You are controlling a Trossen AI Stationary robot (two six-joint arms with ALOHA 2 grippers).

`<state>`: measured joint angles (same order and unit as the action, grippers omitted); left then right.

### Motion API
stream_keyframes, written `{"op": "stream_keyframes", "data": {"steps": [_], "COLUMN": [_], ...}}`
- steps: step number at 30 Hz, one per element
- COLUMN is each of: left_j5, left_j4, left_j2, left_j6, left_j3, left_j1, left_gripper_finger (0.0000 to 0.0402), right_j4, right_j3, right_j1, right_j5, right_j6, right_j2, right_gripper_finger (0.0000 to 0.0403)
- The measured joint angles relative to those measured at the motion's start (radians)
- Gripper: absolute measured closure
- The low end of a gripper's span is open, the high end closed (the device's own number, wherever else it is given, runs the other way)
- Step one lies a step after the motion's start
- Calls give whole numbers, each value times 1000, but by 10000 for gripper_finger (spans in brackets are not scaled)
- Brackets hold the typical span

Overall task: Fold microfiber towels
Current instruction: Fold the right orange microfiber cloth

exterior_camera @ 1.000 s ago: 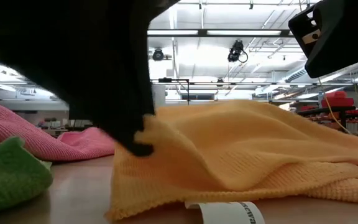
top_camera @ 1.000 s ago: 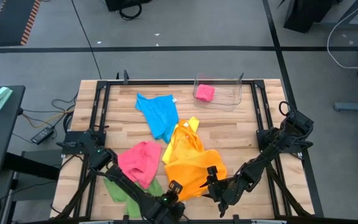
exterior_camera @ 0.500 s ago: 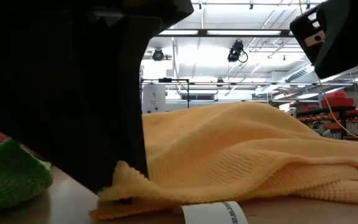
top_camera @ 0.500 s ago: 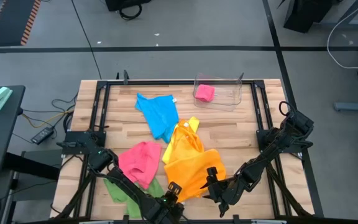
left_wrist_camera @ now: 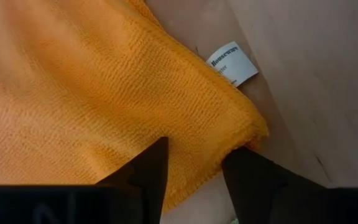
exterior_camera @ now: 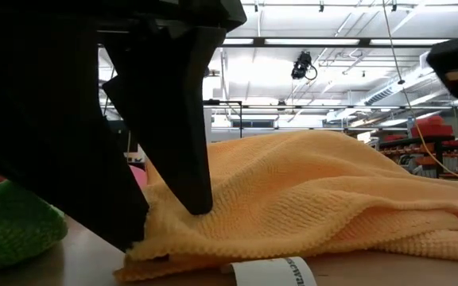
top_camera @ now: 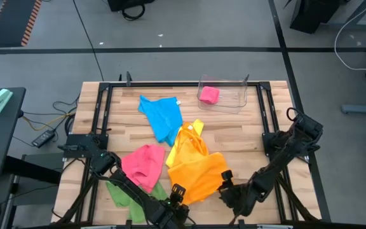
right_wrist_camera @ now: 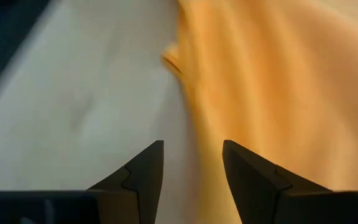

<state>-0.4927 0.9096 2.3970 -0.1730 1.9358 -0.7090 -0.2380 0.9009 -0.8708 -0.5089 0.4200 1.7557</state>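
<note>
Two arms work at the near edge of a wooden table [top_camera: 246, 130], where the orange towel [top_camera: 196, 173] lies crumpled with its near corner at the table's front. The left pincer [left_wrist_camera: 194, 163] stands over that corner with its two dark fingers [exterior_camera: 177, 135] spread, the cloth's hemmed edge lying between them and a white label [left_wrist_camera: 232, 63] showing just beside the corner. In the low view the fingers come down onto the orange folds, one on each side of a raised ridge of cloth. The right pincer [right_wrist_camera: 191, 163] hovers beside the towel's other near edge, its jaws parted and holding nothing, with bare table on one side and orange cloth on the other. Farther back on the table, a yellow towel [top_camera: 194, 129] touches the orange one, a blue towel [top_camera: 162, 116] lies behind it, a pink towel [top_camera: 145, 163] sits to the left, and a green towel [top_camera: 124, 193] lies at the front left. A clear bin [top_camera: 234, 102] near the far edge holds a folded pink cloth [top_camera: 209, 95].
</note>
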Motion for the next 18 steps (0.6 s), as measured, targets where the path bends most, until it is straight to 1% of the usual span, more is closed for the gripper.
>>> {"op": "stream_keyframes", "data": {"steps": [2,7,10,14,18], "left_j5": [0,4,3,3,3], "left_j4": [0,-1,-2,-1,-1], "left_j2": [0,0,0,1,1], "left_j6": [1,0,-4,-23,-18], "left_j3": [0,0,0,-1,-1], "left_j1": [0,4,4,4,4], "left_gripper_finger": [254,267,272,277,280], "right_j4": [-52,-141,-212,-257,-276], "right_j3": [0,0,0,0,1], "right_j1": [-14,-7,18,57,86], "right_j5": [-48,-57,-74,-94,-94], "right_j6": [20,53,112,169,175], "right_j2": [0,0,0,1,1], "right_gripper_finger": [229,229,231,242,260]}}
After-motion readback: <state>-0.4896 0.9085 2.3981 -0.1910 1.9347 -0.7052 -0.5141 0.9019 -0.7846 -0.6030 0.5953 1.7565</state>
